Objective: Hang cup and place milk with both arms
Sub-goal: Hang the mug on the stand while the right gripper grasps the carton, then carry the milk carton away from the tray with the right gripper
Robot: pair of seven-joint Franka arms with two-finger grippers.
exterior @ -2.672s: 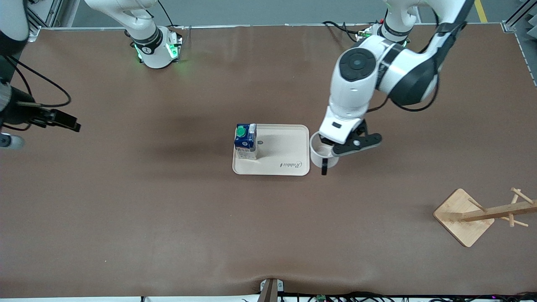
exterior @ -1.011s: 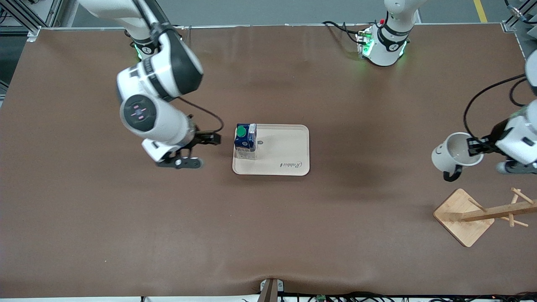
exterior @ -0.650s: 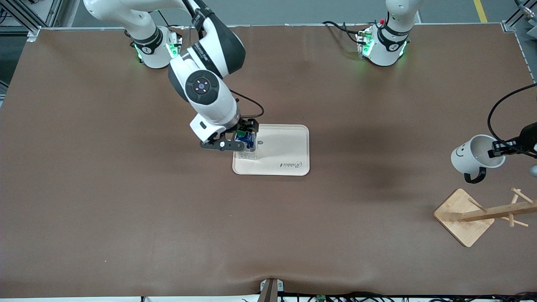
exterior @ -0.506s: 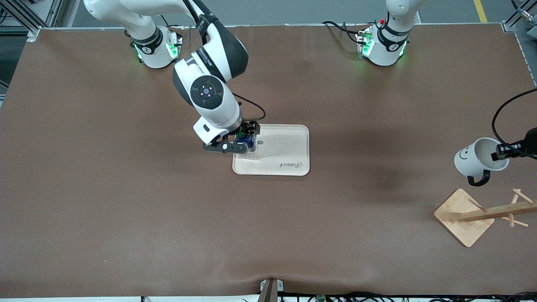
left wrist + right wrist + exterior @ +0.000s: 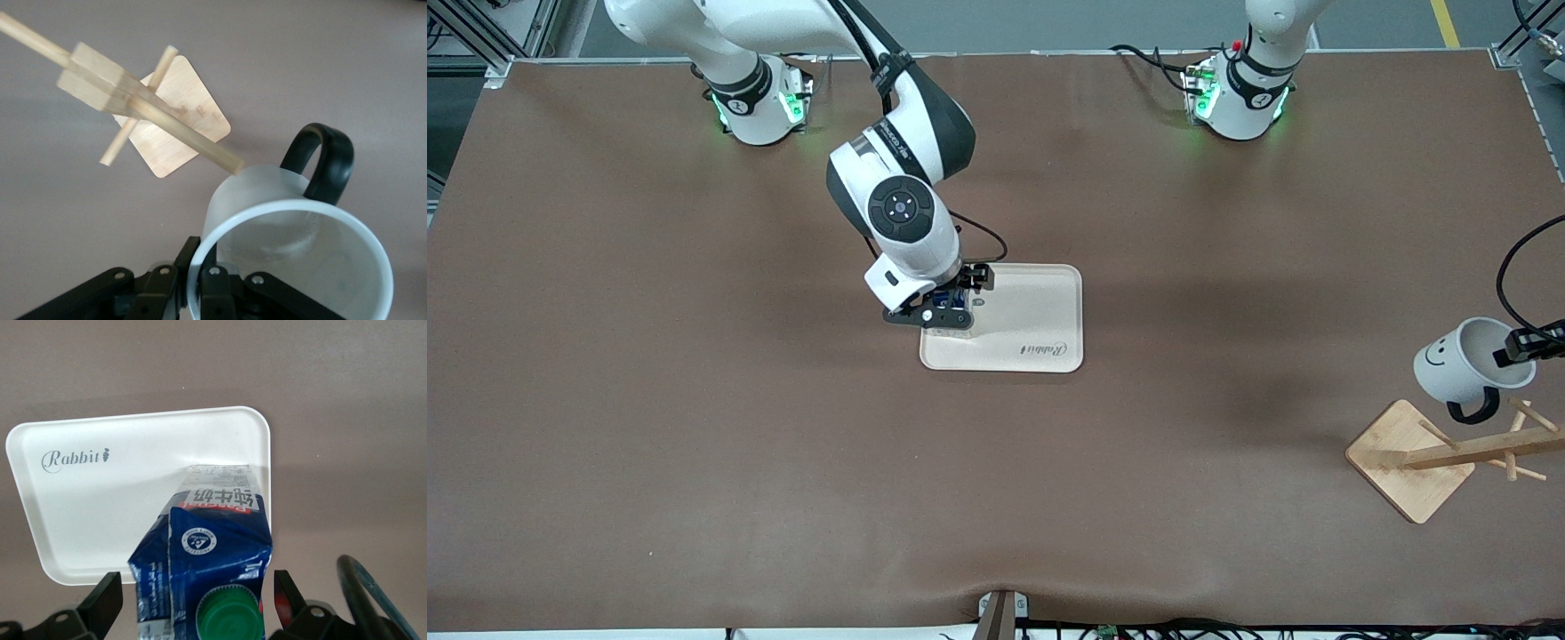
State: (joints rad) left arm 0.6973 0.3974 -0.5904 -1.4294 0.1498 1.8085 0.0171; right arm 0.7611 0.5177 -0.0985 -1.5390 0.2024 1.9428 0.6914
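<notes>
A wooden rack [image 5: 1449, 453] stands nearest the camera at the left arm's end of the table. Over it the left gripper [image 5: 1528, 345] pinches the rim of the cup [image 5: 1469, 366], empty, smiley face showing, handle hanging down by a peg. Farther off, mid-table, a cream tray [image 5: 1032, 324] printed "Rabbit" holds the milk [image 5: 207, 567] upright; the right gripper [image 5: 945, 302] straddles the carton, fingers spread on either side.

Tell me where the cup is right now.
The cup is in the air at the left arm's end of the table, held by its rim in the left gripper, over the wooden rack.
</notes>
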